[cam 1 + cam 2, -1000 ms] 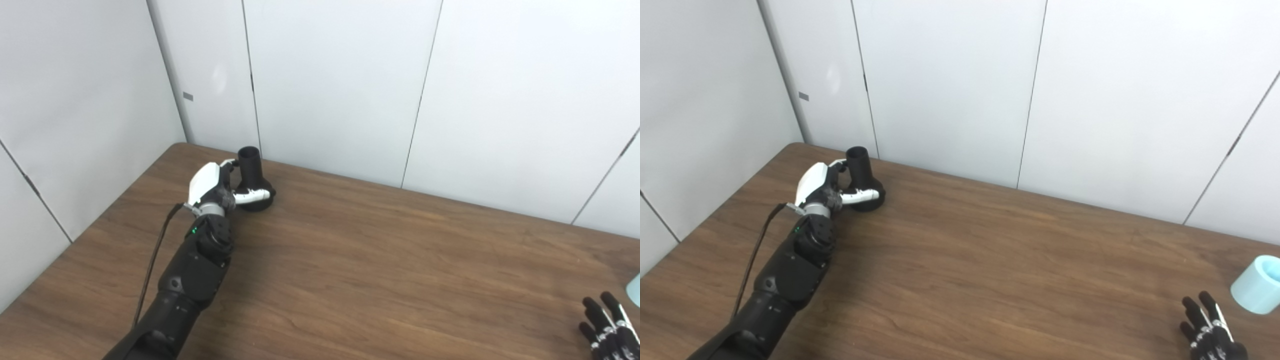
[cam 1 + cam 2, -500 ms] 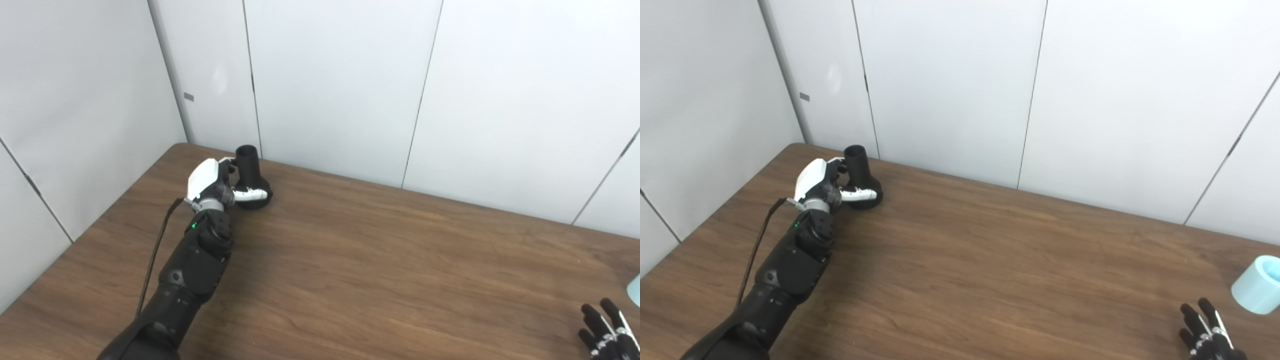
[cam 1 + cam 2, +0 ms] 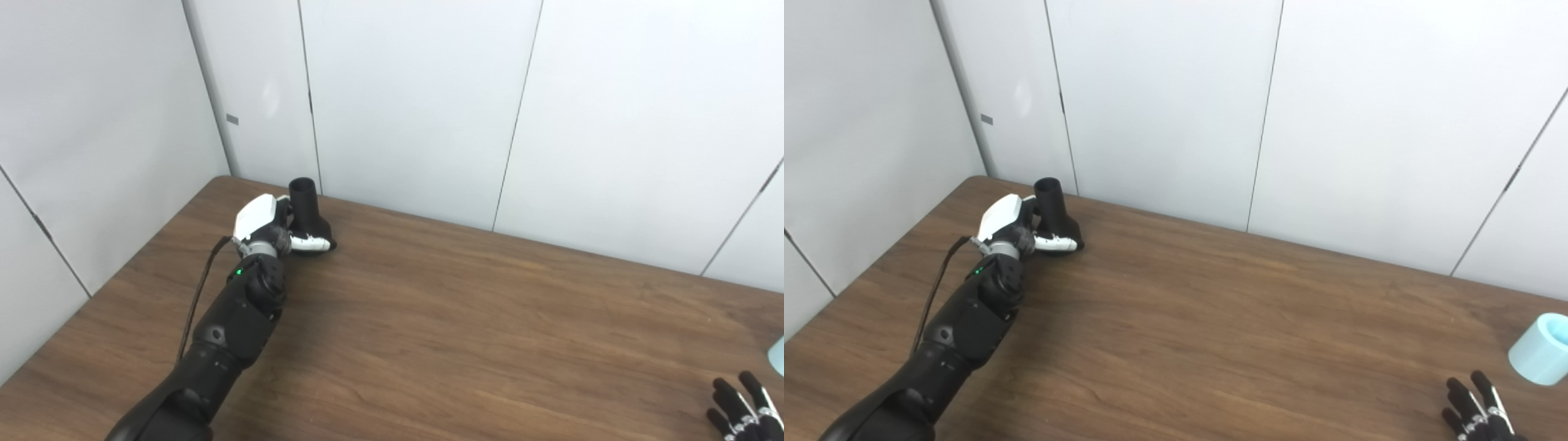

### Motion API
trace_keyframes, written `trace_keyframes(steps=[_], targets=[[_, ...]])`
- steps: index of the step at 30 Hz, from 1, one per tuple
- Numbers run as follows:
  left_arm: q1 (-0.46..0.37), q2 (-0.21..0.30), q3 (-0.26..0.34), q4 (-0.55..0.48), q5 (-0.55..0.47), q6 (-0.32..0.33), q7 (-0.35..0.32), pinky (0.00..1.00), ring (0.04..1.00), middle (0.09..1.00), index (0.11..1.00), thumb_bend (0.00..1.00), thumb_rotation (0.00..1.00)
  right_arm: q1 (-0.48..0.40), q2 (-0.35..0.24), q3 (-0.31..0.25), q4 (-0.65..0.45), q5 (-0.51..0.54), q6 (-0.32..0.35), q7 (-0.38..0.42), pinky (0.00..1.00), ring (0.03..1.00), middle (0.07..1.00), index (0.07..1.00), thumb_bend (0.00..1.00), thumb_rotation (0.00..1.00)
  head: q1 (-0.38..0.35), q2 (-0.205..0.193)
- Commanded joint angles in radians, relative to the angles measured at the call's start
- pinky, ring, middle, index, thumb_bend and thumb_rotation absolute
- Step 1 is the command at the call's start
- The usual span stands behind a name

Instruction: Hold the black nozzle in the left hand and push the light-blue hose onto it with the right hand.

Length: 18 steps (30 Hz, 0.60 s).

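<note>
Left eye view: left hand point(image 3: 262, 222) around black nozzle point(image 3: 306, 208)

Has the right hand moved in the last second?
Yes. The right hand has dropped toward the picture's bottom edge, away from the light-blue hose, which stays put.

No text, label, brand or number can be read anywhere. A small grey tag point(image 3: 231, 119) sits on the wall panel, but it is too small to show any writing.
</note>
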<state>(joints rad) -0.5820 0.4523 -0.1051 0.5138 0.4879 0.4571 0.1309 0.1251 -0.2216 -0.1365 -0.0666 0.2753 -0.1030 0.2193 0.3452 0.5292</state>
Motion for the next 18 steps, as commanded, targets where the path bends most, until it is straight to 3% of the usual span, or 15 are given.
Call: trace_keyframes(steps=[1,6,10,13,15,16,17,18], targets=[[-0.015,-0.010,-0.009,0.026,-0.017,0.012,-0.069,0.78,0.838,0.828,0.809,0.95,0.28,0.065,0.033,0.011,0.043,0.002,0.013,-0.007,0.92,0.946,0.907,0.964,0.76,1.00,0.000,0.001],[-0.016,-0.015,-0.005,0.043,-0.013,0.008,-0.068,0.77,0.836,0.836,0.803,0.90,0.27,0.066,0.028,0.014,0.043,-0.010,0.011,-0.010,0.92,0.949,0.912,0.971,0.77,1.00,-0.001,0.004],[-0.012,-0.015,0.005,0.045,-0.040,-0.006,-0.084,0.68,0.761,0.794,0.781,0.85,0.26,0.067,0.029,0.016,0.039,-0.016,0.010,-0.014,0.92,0.951,0.913,0.976,0.76,1.00,-0.001,0.004],[-0.006,-0.021,0.033,0.040,-0.072,-0.022,-0.090,0.66,0.720,0.758,0.748,0.83,0.19,0.067,0.031,0.015,0.037,-0.012,0.013,-0.015,0.91,0.946,0.910,0.975,0.74,1.00,-0.001,0.004],[-0.001,-0.025,0.047,0.036,-0.084,-0.034,-0.082,0.65,0.695,0.719,0.692,0.80,0.07,0.067,0.032,0.014,0.038,-0.007,0.013,-0.015,0.89,0.934,0.905,0.968,0.75,1.00,-0.003,0.005],[-0.001,-0.027,0.053,0.048,-0.089,-0.050,-0.074,0.65,0.683,0.702,0.668,0.78,0.04,0.067,0.032,0.013,0.041,-0.004,0.011,-0.013,0.89,0.934,0.907,0.967,0.75,1.00,-0.003,0.005],[0.002,-0.029,0.057,0.051,-0.093,-0.063,-0.069,0.64,0.661,0.675,0.565,0.62,0.04,0.066,0.032,0.012,0.043,-0.005,0.011,-0.014,0.88,0.933,0.909,0.966,0.75,1.00,-0.007,0.002],[0.007,-0.031,0.058,0.047,-0.094,-0.072,-0.067,0.62,0.640,0.653,0.530,0.57,0.04,0.065,0.033,0.010,0.045,-0.002,0.012,-0.016,0.87,0.925,0.902,0.959,0.76,1.00,-0.008,0.001]])
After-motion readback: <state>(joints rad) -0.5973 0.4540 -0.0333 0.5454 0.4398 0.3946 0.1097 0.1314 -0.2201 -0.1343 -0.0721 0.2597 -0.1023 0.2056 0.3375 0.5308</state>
